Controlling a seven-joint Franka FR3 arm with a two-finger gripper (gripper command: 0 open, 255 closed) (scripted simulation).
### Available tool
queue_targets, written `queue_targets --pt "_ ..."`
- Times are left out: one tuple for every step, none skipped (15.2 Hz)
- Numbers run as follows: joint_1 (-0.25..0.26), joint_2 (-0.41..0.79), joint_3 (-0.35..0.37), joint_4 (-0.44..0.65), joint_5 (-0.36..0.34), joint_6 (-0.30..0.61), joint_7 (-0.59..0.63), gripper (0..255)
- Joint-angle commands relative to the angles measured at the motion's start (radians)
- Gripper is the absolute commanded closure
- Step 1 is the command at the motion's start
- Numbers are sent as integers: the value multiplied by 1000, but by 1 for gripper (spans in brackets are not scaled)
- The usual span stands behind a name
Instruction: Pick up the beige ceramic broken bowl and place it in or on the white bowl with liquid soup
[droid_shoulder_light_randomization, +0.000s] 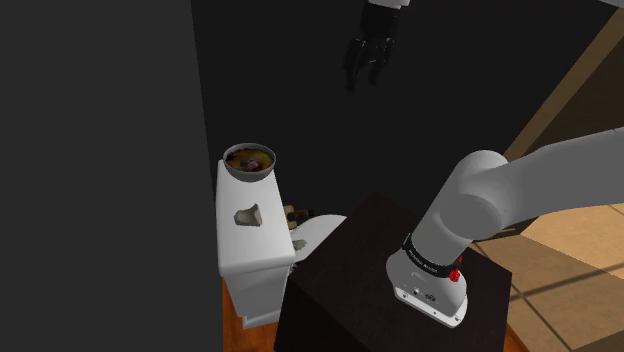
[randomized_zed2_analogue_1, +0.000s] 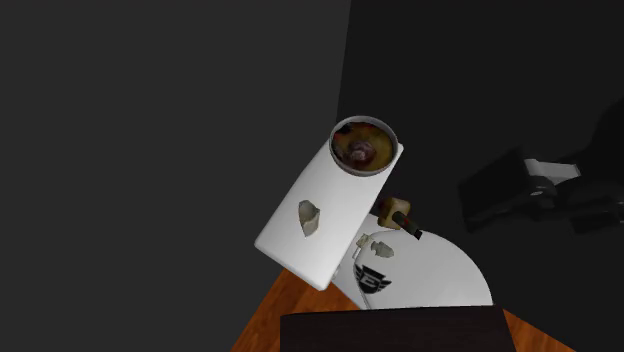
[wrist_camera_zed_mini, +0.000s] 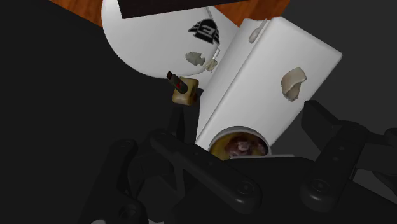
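Shoulder view: black gripper (droid_shoulder_light_randomization: 366, 72) hangs high above the white slab (droid_shoulder_light_randomization: 243, 255), its two fingers spread wide with nothing between them. White bowl (droid_shoulder_light_randomization: 250, 161), holding brown soup with a purplish lump, sits at the slab's far end, its rim reaching the end edge. Beige broken bowl fragment (droid_shoulder_light_randomization: 248, 215) lies on the slab about midway along its length, well apart from the bowl and untouched. Beside the slab's long edge is a round white lid (randomized_zed2_analogue_1: 440, 275) carrying a black emblem (randomized_zed2_analogue_1: 374, 281) whose lettering cannot be read; small pale fragments (randomized_zed2_analogue_1: 378, 245) rest on it, and a small beige block (randomized_zed2_analogue_1: 394, 211) with a dark, red-tipped piece lies near the bowl. Black band (droid_shoulder_light_randomization: 428, 258) at the arm's base bears white writing too small to read; the base stands on the dark stand (droid_shoulder_light_randomization: 335, 285)
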Motion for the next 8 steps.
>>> queue_targets --pt "0 0 0 0 0 0 0 0" --pt "2 8 6 -25 7 33 12 0" --pt "4 18 11 -49 14 66 24 0" --pt "6 29 17 -71 22 99 35 0" --pt "9 42 23 -93 29 133 46 0" --pt "11 56 29 -113 36 168 57 0" --pt "14 72 34 -131 43 202 68 0" --pt "17 89 41 -149 50 238 79 0"
